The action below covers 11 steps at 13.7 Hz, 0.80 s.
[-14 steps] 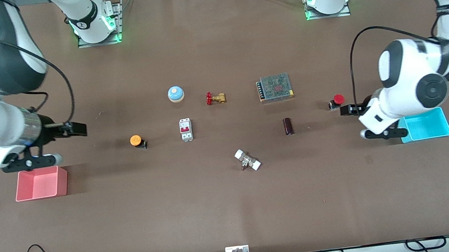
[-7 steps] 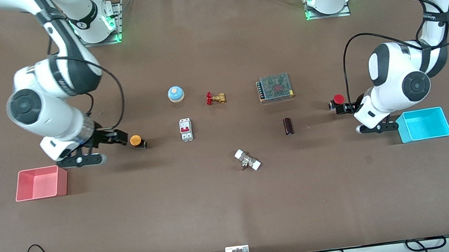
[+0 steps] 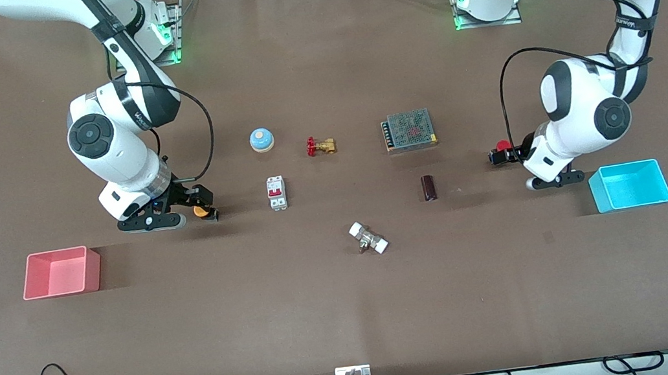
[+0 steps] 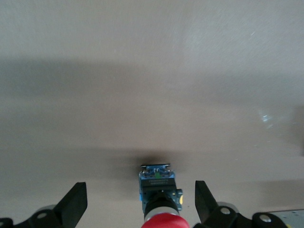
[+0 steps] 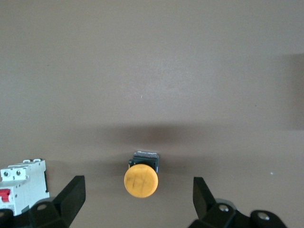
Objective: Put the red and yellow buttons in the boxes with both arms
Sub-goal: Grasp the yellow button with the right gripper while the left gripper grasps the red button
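The yellow-orange button [image 3: 202,210] stands on the table, between the pink box [image 3: 61,272] and a white breaker. My right gripper [image 3: 197,201] is above it and open. In the right wrist view the yellow cap [image 5: 141,180] lies between the spread fingers of the gripper [image 5: 137,190], untouched. The red button [image 3: 502,145] stands toward the left arm's end, not far from the cyan box [image 3: 631,185]. My left gripper [image 3: 503,156] is low at it and open. In the left wrist view the red button [image 4: 160,204] lies between the spread fingers of the gripper [image 4: 140,192].
A blue-and-white bell [image 3: 261,139], a brass valve [image 3: 320,145], a white breaker [image 3: 276,192], a mesh-topped power supply [image 3: 409,130], a dark cylinder [image 3: 429,187] and a white-ended fitting [image 3: 368,237] lie mid-table. The breaker also shows in the right wrist view [image 5: 23,183].
The right gripper has moved from beside the pink box across to the yellow button. The left gripper has moved from the cyan box to the red button. Neither button has moved.
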Each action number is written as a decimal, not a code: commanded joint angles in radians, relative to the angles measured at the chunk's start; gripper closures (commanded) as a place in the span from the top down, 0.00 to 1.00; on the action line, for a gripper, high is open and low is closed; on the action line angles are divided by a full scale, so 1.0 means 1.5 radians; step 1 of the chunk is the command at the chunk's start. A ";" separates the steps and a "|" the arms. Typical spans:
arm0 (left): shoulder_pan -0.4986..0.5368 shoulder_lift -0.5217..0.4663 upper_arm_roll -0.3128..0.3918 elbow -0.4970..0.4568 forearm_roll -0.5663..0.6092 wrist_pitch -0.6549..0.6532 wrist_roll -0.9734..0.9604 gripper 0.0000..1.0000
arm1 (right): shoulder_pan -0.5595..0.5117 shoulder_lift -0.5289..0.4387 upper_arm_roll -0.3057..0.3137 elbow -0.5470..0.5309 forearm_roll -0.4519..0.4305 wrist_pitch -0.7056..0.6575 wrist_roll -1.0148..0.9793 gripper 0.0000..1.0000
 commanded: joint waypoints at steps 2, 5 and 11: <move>-0.018 -0.036 -0.006 -0.056 -0.015 0.026 -0.038 1.00 | -0.004 0.029 0.004 -0.007 -0.016 0.035 0.012 1.00; -0.021 -0.034 -0.006 -0.056 -0.015 0.029 -0.038 1.00 | -0.004 0.053 0.004 -0.007 -0.015 0.056 0.013 1.00; -0.038 -0.014 -0.006 -0.055 -0.002 0.031 -0.026 0.89 | -0.007 0.075 0.004 -0.001 -0.009 0.051 0.015 1.00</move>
